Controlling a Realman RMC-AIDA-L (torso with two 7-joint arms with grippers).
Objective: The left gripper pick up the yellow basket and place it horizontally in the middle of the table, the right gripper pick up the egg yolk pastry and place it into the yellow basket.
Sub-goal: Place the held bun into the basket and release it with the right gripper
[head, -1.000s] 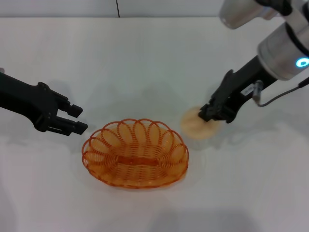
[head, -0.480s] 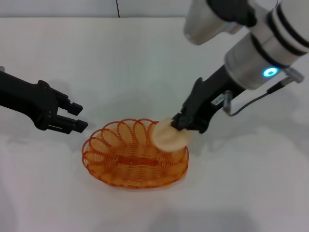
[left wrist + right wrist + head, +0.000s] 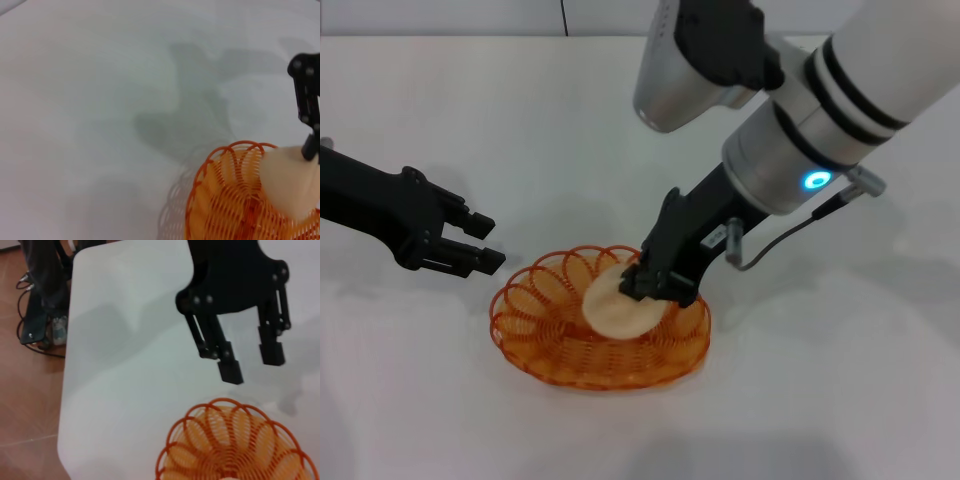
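Writing appears only as a small white label on the right arm near the wrist in the head view, too small to read. No other brand or text can be made out.

White, matte and plain, the table fills nearly all of the head view, with a pale wall and a dark vertical seam along the top edge. In the right wrist view the table's rounded corner gives way to reddish-brown flooring at the left of the frame, where dark cables and someone's legs and shoes show in the upper left.

The yellow basket sits on the table in the lower centre of the head view, long axis across the frame. The right gripper hangs over the basket's right half, fingers closed on the edge of the egg yolk pastry, which is tilted above the basket's interior; whether it touches the wire cannot be told. The left gripper hovers at the left of the frame, just beside the basket's upper-left rim, its two fingers parted and holding nothing.
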